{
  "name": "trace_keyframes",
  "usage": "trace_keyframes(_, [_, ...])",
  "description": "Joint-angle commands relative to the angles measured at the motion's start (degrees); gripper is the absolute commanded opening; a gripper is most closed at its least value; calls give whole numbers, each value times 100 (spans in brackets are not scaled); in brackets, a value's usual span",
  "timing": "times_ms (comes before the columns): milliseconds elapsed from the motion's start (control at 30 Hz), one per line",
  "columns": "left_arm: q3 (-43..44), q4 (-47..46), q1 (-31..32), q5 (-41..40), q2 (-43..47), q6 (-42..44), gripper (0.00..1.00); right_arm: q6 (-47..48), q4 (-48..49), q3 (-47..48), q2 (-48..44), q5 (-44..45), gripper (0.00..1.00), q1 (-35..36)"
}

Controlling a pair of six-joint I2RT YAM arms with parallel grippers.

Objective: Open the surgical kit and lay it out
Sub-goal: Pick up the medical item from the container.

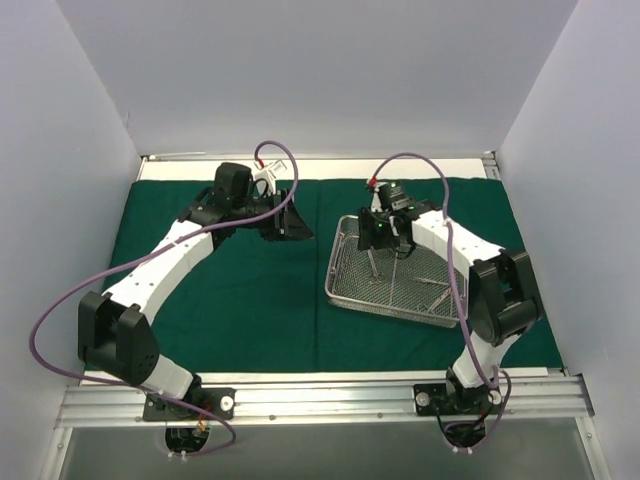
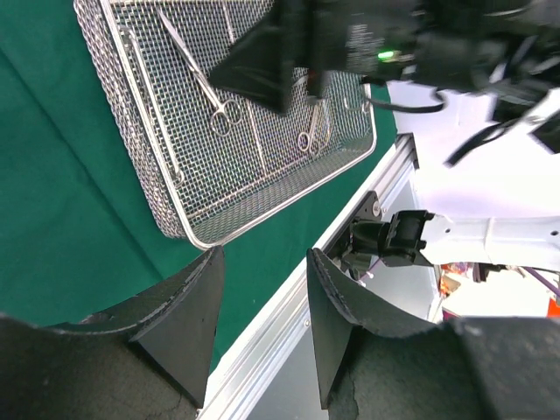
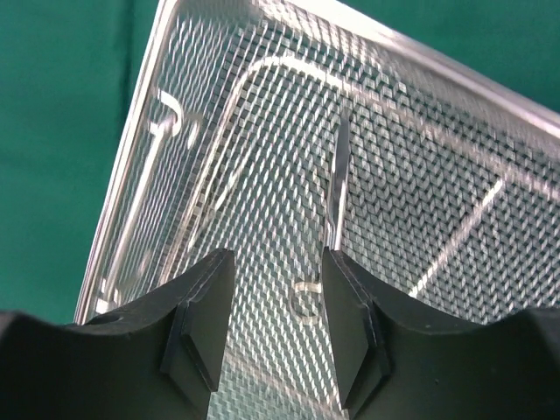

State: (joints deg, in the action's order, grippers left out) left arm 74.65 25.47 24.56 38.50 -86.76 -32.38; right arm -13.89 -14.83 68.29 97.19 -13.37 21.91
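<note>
I see both jaws released: right gripper (image 3: 275, 262) over the tray (image 1: 336, 260) (centre right), left gripper (image 2: 264, 262) above the drape (image 1: 240, 300).

Bright, even light; soft wrist-view focus

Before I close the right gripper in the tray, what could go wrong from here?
1. The right gripper stands open close over the mesh tray, with a thin instrument running beside one finger rather than centred between them. Closing may miss it or snag the mesh.
2. Other scissors lie close together in the tray, so lifting one might drag a neighbour along.
</note>
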Motion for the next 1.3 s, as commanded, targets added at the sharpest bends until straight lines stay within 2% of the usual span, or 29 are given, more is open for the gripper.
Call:
trace_keyframes(0, [-56,-60,14,-150,405,-40,51,-123,-239,491,353,1176,45,304])
trace_keyframes(133, [-144,1,23,-176,546,-67,51,-175,-318,702,661,1676,45,349])
trace_keyframes(400, [-355,46,23,-220,810,-84,51,-26,-363,686,890,2022,43,384])
trace_keyframes(900, [-451,-7,5,-124,836,-84,51,-44,-161,501,1425,1706,38,498])
trace_keyframes(1067, [-434,54,5,-88,845,-23,51,-184,-195,483,1846,1198,31,428])
trace_keyframes(1267, [-416,142,-56,-53,863,56,51,-123,-336,431,2112,819,14,393])
